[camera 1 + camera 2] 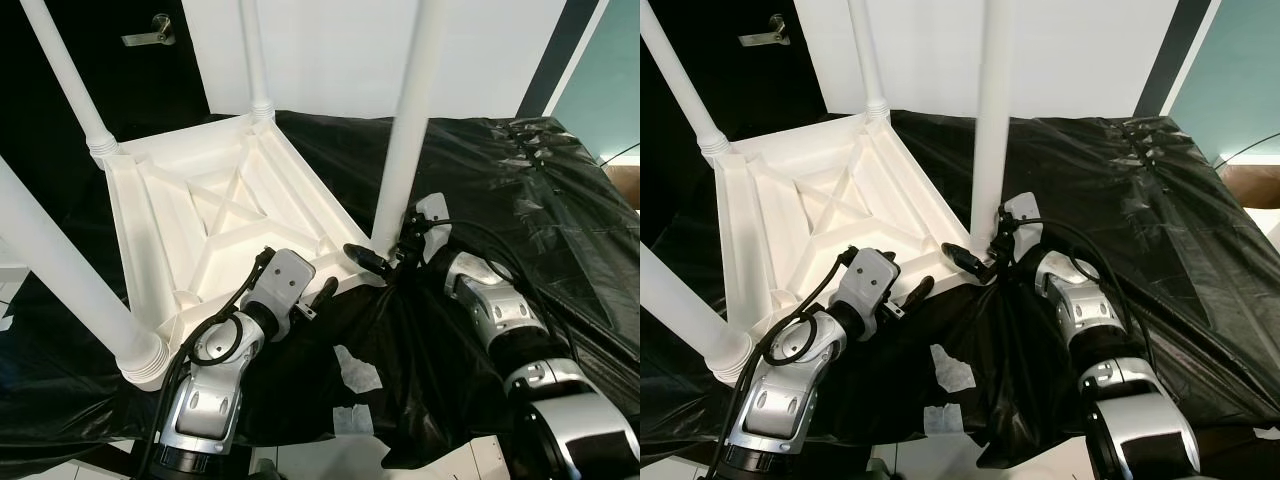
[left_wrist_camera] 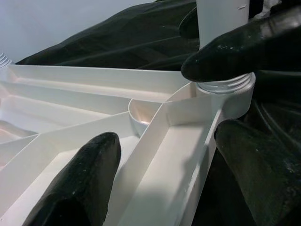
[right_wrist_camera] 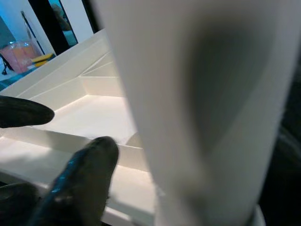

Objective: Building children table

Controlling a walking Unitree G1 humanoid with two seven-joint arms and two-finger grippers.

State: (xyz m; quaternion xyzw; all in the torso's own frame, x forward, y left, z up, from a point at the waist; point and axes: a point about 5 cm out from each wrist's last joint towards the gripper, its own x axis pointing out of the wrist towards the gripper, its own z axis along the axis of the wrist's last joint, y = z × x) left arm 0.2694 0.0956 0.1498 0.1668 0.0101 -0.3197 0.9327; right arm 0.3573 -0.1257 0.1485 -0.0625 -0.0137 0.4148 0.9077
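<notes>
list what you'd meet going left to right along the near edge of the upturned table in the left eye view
near-left table leg → left gripper → right gripper → near-right table leg → black plastic sheet

No text, label or number can be read anywhere — nothing legible.

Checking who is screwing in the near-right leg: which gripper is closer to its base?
Right. The right gripper sits at the base of the leg; the left gripper is open around the tabletop's near edge, further along.
</notes>
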